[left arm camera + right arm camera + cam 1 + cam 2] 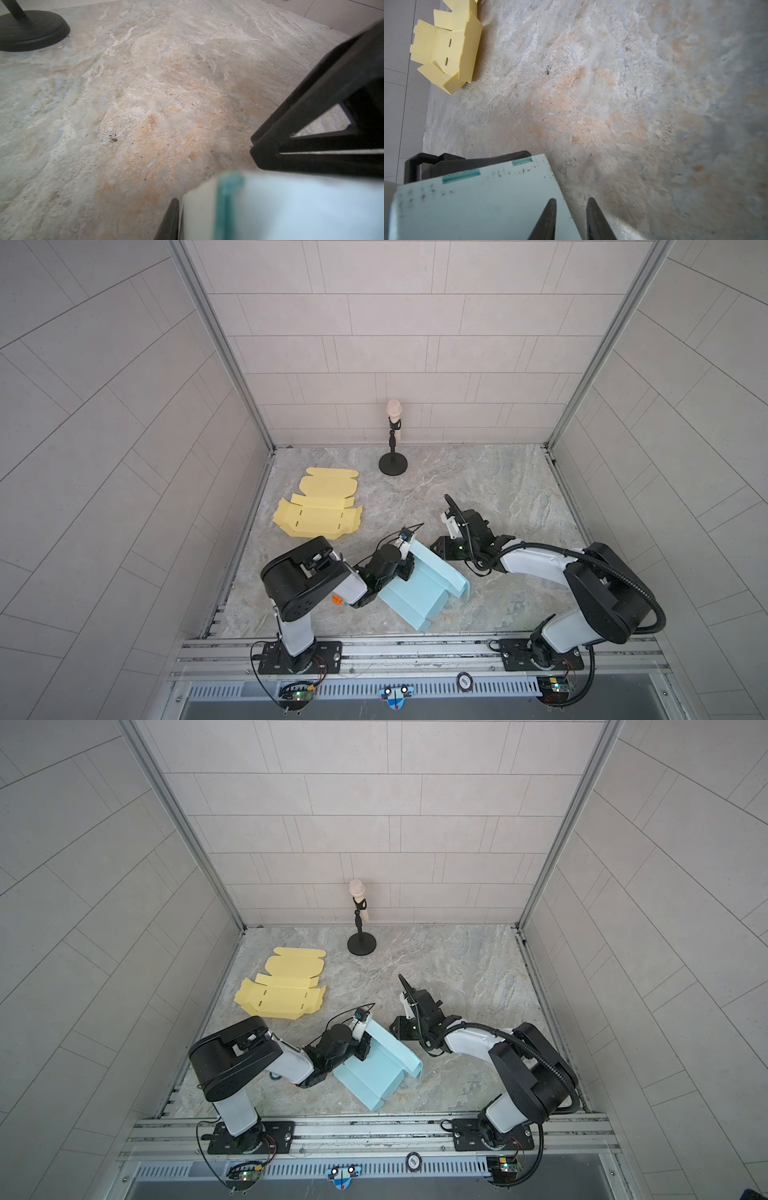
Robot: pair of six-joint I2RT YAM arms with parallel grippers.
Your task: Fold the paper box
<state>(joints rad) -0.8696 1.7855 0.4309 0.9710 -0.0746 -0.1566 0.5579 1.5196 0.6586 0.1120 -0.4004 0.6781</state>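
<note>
A robotics lab test cell: grey tile-patterned wall panels [374,323] held in silver aluminium frame posts [222,344] box in a marble-patterned tabletop [498,489]. Two black-and-white robot arms [232,1056] are bolted to a slotted aluminium rail [415,651]. Bare green circuit boards [297,696] are wired below it, and a beige microphone on a black round-based stand [392,439] stands at the back.

My counter [498,489] is marbled grey and tan. A black microphone stand [392,464] stands upright near its back edge, with a pale microphone [394,409] clipped on top. A flat yellow cardboard sheet [318,510] lies unfolded left of the stand, well apart from it.
</note>
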